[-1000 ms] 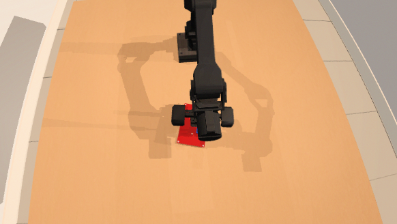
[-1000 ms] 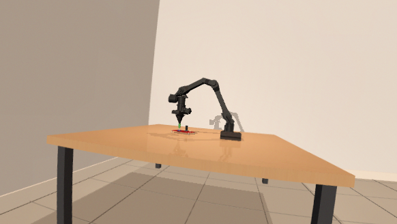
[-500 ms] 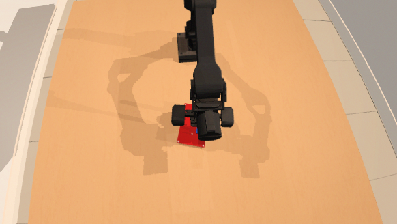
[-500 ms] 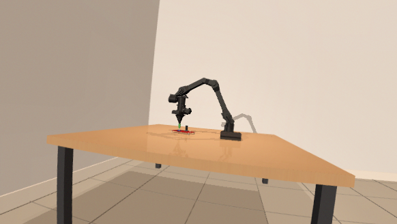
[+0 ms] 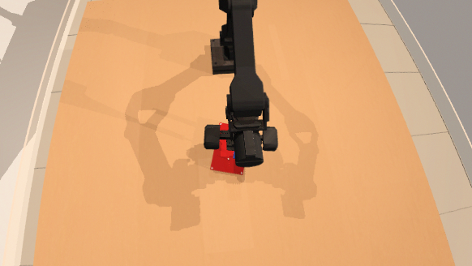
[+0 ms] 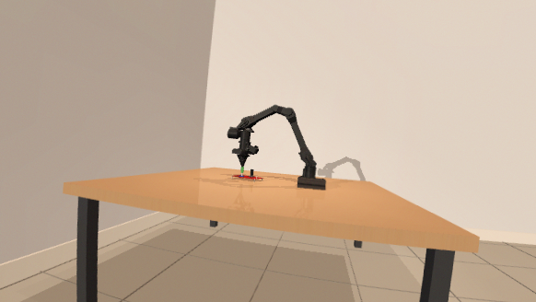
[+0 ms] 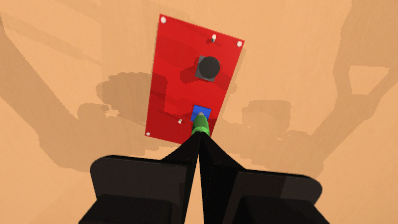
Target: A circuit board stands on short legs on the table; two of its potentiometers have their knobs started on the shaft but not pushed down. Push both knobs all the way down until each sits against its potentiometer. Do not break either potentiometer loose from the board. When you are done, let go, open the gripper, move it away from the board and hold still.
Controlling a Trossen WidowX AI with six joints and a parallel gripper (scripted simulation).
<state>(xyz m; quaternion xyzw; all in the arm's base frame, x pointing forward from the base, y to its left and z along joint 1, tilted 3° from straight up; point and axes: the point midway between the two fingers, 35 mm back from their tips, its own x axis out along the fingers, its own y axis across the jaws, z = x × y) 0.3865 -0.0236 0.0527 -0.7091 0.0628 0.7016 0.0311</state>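
A red circuit board (image 7: 172, 75) (image 5: 220, 160) (image 6: 250, 178) lies on short legs on the table. In the wrist view a black knob (image 7: 208, 67) sits on the board's far half. A green knob (image 7: 200, 124) stands on a blue potentiometer (image 7: 205, 111) at the near edge. My gripper (image 7: 199, 135) (image 6: 242, 164) is shut, with its closed fingertips resting on top of the green knob (image 6: 242, 170). In the top view the arm's wrist hides most of the board and both knobs.
The arm's base (image 5: 222, 57) (image 6: 311, 182) stands on the table behind the board. The wooden table (image 5: 122, 203) (image 6: 276, 207) extends on all sides.
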